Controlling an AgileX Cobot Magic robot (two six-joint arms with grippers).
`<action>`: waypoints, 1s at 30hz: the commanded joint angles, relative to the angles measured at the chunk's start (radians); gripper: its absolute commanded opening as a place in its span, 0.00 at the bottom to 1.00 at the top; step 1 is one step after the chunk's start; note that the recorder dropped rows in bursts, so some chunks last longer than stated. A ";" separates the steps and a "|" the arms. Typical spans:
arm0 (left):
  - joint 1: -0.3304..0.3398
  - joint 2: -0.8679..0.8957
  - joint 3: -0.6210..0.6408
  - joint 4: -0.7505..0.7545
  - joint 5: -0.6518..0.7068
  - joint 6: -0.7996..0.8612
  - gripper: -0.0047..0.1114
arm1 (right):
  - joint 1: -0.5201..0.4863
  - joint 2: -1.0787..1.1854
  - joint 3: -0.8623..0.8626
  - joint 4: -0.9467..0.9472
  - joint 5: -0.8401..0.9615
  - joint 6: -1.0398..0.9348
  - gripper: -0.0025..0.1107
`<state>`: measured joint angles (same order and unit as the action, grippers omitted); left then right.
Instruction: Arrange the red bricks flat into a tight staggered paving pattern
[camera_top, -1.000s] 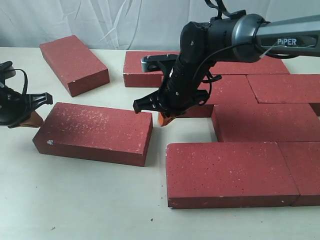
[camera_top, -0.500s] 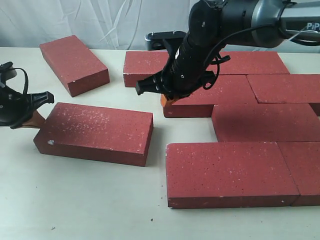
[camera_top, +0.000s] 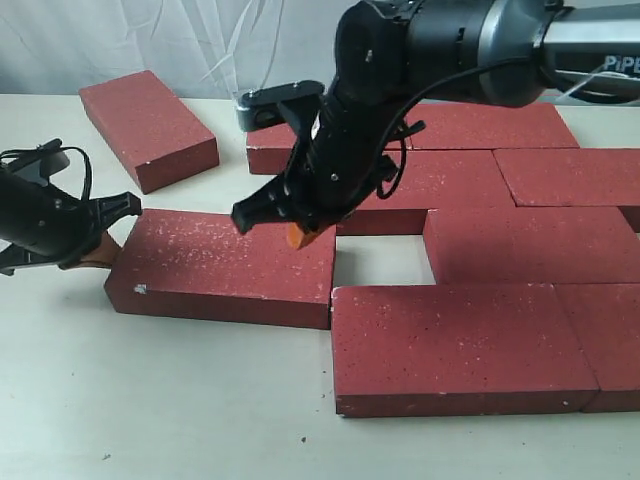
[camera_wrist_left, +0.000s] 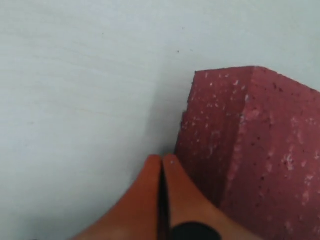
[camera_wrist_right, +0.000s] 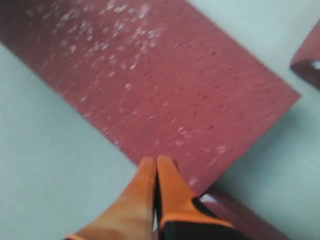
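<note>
Sliding rightwards since a moment ago, the loose dark red speckled rectangular paving brick (camera_top: 225, 265) is now lying flat on the pale table (camera_top: 150, 410), its right end just beside the front dark red brick of the laid group (camera_top: 460, 345). The left black gripper with orange fingertips (camera_top: 95, 250) has followed it and is resting against its left end, pinched together on nothing. The right black gripper with orange fingertips (camera_top: 297, 237) has come leftwards and is hanging above the brick's right part, also pinched together and empty. White letters "PIPE" (camera_top: 622, 62) are showing on the right arm, cut by the frame. The right tips are not touching the brick.
</note>
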<state>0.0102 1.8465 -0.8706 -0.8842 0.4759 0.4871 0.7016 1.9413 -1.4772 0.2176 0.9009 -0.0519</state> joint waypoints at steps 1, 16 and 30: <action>0.017 -0.003 0.004 0.024 -0.038 0.000 0.04 | 0.092 -0.011 0.000 -0.002 0.076 -0.026 0.02; 0.039 -0.003 0.004 0.048 -0.022 0.017 0.04 | 0.121 0.081 0.045 -0.178 0.033 0.092 0.02; 0.039 -0.003 0.004 0.048 -0.022 0.017 0.04 | 0.121 0.081 0.045 -0.101 0.034 0.076 0.02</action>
<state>0.0548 1.8465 -0.8706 -0.8379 0.4516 0.5015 0.8212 2.0279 -1.4333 0.0657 0.9380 0.0531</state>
